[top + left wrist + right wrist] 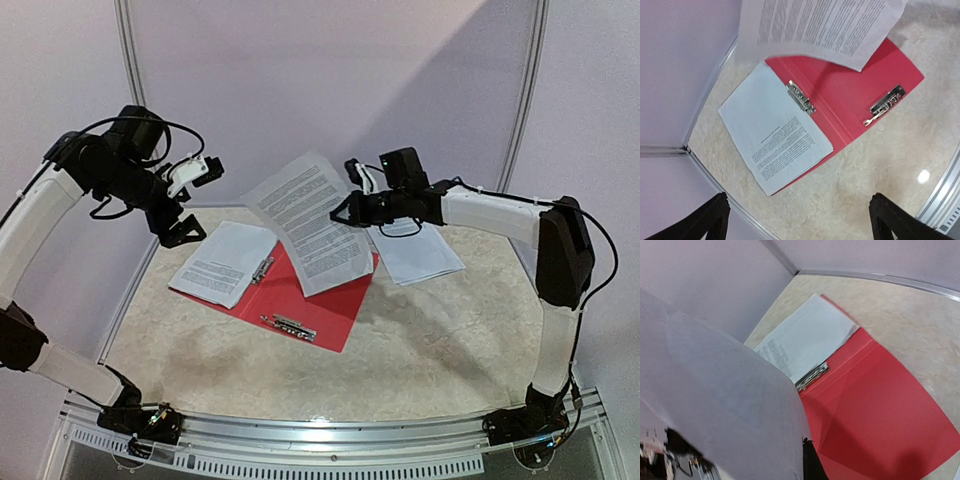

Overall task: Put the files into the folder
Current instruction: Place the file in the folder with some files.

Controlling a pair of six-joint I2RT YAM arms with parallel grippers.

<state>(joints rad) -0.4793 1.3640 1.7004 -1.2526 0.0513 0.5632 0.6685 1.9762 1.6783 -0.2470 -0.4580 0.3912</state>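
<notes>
Red folder (338, 300) open, lifted sheet (300, 215) above it
Left gripper (185, 233) hangs at the folder's ten o'clock, jaws wide and empty; a clipped sheet (225, 262) lies on its nine o'clock leaf; right gripper (347, 211) pinches the lifted sheet's edge; spare sheets (425, 255) lie at two o'clock

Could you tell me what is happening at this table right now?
The right gripper is shut on a white printed paper sheet, held in the air over the open red plastic folder. Another printed sheet lies on the folder's left half. The left gripper hangs open, empty. More sheets lie beside the folder.
</notes>
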